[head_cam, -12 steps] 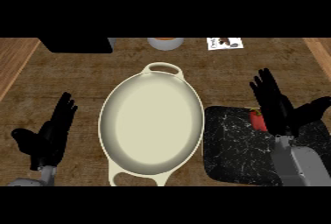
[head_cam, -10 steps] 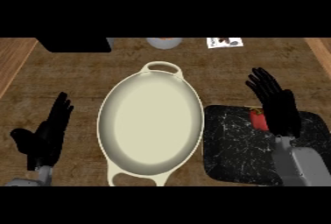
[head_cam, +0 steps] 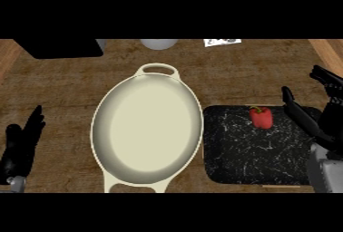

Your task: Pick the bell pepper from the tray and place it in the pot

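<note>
A small red bell pepper [head_cam: 261, 117] with a green stem lies near the far edge of the black speckled tray [head_cam: 248, 154]. Left of the tray sits the big cream oval pot [head_cam: 147, 127], handles at its far and near ends, nothing inside. My right hand [head_cam: 320, 115] hovers at the tray's right side, fingers straight and spread, thumb pointing toward the pepper without touching it. At the lower left edge my left hand [head_cam: 21, 145] rests open, fingers up.
A black box [head_cam: 60, 47] stands at the back left. Behind the pot are a grey round object [head_cam: 159, 43] and a small white card [head_cam: 222, 41]. Wooden counter edges show at both far corners.
My right hand has drawn back to the right and off the pepper, which now shows in full. The view has shifted slightly. The left hand has moved further left.
</note>
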Robot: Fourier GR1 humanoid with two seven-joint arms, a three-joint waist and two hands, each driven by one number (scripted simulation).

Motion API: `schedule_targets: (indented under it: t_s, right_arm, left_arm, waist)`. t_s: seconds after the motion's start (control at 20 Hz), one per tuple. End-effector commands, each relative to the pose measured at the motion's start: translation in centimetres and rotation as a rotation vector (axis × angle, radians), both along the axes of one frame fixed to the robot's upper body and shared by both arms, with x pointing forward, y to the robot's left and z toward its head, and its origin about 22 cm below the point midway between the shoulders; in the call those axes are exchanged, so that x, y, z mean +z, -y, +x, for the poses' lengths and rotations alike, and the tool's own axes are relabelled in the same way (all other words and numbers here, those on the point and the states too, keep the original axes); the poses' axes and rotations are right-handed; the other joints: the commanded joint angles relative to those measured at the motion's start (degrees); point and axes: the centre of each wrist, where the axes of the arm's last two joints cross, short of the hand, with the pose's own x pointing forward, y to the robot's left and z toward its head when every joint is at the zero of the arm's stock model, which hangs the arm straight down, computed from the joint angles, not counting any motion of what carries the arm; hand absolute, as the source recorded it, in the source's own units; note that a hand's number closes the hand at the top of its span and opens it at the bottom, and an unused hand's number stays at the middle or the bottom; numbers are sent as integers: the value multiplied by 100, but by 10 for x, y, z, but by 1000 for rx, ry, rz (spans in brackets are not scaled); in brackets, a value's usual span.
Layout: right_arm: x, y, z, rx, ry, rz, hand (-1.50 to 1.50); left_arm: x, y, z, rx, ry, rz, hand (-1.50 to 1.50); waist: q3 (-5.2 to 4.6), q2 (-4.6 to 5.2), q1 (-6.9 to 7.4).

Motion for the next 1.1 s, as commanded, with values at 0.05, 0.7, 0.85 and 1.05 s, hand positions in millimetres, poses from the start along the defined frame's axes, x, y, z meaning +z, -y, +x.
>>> schedule_targets:
  t_s: [0.05, 0.7, 0.85, 1.05]
  right_arm:
    - [-39, -29, -37, -205, 195, -155, -150]
    - [-38, -8, -165, -329, -307, -466, -150]
    - [-31, -8, -170, -329, -458, -531, -150]
    - [-8, -11, -181, -236, -666, -601, -150]
  left_arm:
    - [16, -2, 17, 24, -60, 29, 0]
    - [16, 2, 16, -3, -91, 28, 0]
    - [27, 11, 21, -23, -71, 35, 0]
    - [34, 7, 24, -21, -71, 47, 0]
  waist:
    - [9, 32, 110]
    - [-41, 38, 209]
    - [-42, 64, 332]
    - [-33, 63, 366]
